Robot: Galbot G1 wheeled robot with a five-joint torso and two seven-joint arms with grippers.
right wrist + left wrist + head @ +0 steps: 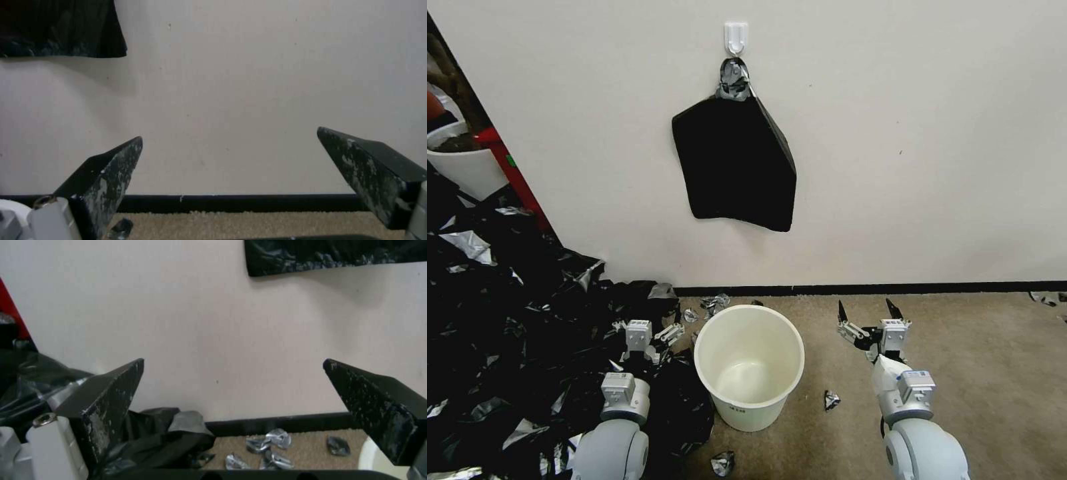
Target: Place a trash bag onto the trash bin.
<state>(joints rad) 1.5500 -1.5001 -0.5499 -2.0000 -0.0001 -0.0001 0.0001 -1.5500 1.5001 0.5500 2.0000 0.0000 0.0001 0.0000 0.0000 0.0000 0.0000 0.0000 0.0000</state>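
**Both grippers spread and empty beside an unlined bin**

The left gripper (657,328) hangs low just left of the round cream-white plastic trash bin (750,365), its two dark fingers (111,400) spread wide with nothing between them. The right gripper (867,313) sits to the bin's right over the tan carpet (980,373), likewise spread and holding nothing.

The bin stands upright and bare inside, near the dark baseboard (894,288). No thin glossy bag wraps it. A flat matte-black squarish pack (735,163), pinched at the top, hangs on a white wall hook (736,37) above the bin. A broad heap of black plastic shreds (500,320) covers the floor on the left and reaches the left arm.

Risks, as I judge them: the left fingers hover right over the shreds and could close on scrap instead of a usable bag. A reach toward the hanging pack could tear thin film or drag the hook. Either arm swinging inward could knock the light bin over, since it stands close between them.
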